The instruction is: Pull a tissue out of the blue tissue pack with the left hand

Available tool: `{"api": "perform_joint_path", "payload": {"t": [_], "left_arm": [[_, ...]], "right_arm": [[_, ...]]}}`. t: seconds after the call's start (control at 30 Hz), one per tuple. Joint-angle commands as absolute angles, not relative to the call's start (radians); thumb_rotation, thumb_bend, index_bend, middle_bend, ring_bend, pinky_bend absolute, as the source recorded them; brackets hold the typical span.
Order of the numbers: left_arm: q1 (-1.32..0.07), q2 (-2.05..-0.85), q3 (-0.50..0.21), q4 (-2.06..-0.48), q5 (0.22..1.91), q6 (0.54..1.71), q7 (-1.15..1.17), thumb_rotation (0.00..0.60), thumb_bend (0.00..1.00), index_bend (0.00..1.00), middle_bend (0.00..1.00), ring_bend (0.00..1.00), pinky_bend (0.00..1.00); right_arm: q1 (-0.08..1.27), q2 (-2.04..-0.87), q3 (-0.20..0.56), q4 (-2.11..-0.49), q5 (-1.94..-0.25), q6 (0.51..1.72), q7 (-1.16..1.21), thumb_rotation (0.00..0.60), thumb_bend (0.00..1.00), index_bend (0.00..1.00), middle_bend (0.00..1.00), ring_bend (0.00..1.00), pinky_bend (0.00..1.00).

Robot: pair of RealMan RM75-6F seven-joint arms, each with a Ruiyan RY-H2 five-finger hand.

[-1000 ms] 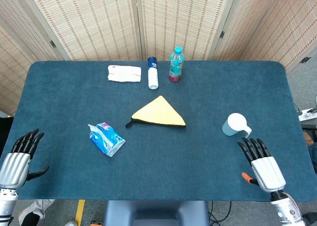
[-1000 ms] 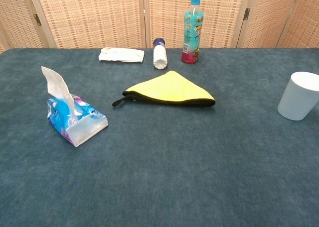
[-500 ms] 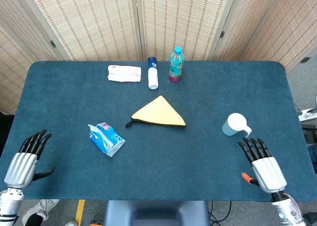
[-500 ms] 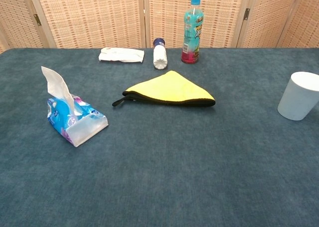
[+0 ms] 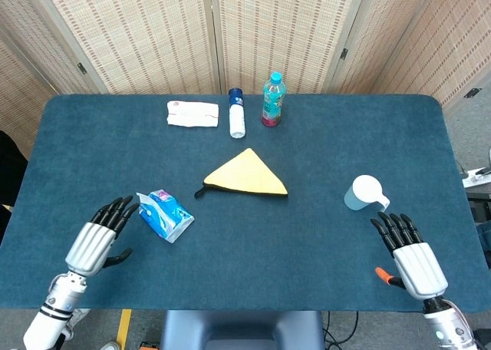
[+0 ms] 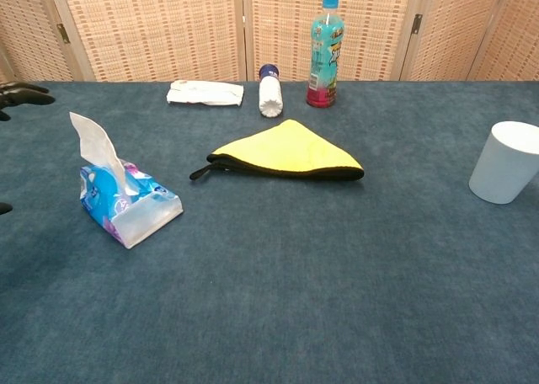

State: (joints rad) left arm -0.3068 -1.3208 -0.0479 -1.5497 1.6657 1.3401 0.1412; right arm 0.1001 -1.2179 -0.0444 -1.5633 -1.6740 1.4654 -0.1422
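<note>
Head view: left hand (image 5: pixel 98 235) low over the blue desk (image 5: pixel 322 173), fingers spread, holding nothing, fingertips just left of the tissue pack (image 5: pixel 166 215) and not touching it. Pack sits left of centre on the desk, lying tilted, with a white tissue (image 6: pixel 99 148) sticking up from its top, clear in the chest view. Chest view catches only dark fingertips (image 6: pixel 21 94) of the left hand at the left edge, beyond the pack.

Right hand (image 5: pixel 407 250) at the near right edge of the desk, fingers spread, empty, palm down. White cup (image 5: pixel 364 193) stands upright just beyond it, apart from the fingertips.

Yellow cloth (image 5: pixel 247 176) folded in a triangle at desk centre, dark trim along its near edge, right of the pack and well apart from it. At the far side: folded white cloth (image 5: pixel 192 113), a white bottle (image 5: pixel 236 114) with dark cap lying on its side, and an upright drink bottle (image 5: pixel 272 100) with blue cap, in a row, bottles near each other
</note>
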Motion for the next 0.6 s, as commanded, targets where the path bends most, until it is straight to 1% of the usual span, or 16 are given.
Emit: {"api": "perform_joint_path", "payload": {"t": [0.03, 0.17, 0.33, 0.6], "left_arm": [[-0.334, -1.337, -0.057, -1.563, 1.674, 1.315, 0.17, 0.6, 0.28, 0.06, 0.0, 0.0, 0.21], [-0.366, -1.352, -0.063, -1.567, 1.679, 1.284, 0.224, 0.6, 0.28, 0.06, 0.0, 0.0, 0.21], [-0.401, -1.371, -0.067, -1.563, 1.664, 1.237, 0.278, 0.6, 0.31, 0.11, 0.0, 0.0, 0.22], [-0.449, -1.418, -0.076, -1.541, 1.64, 1.185, 0.326, 0.6, 0.31, 0.11, 0.0, 0.0, 0.23]], "right_arm": [[0.102, -1.219, -0.044, -1.563, -1.67, 1.459, -0.143, 0.6, 0.05, 0.0, 0.0, 0.0, 0.0], [0.102, -1.221, -0.044, -1.562, -1.67, 1.457, -0.148, 0.6, 0.05, 0.0, 0.0, 0.0, 0.0], [0.103, -1.222, -0.044, -1.562, -1.669, 1.454, -0.147, 0.6, 0.05, 0.0, 0.0, 0.0, 0.0], [0.107, -1.224, -0.042, -1.561, -1.66, 1.441, -0.148, 0.6, 0.05, 0.0, 0.0, 0.0, 0.0]]}}
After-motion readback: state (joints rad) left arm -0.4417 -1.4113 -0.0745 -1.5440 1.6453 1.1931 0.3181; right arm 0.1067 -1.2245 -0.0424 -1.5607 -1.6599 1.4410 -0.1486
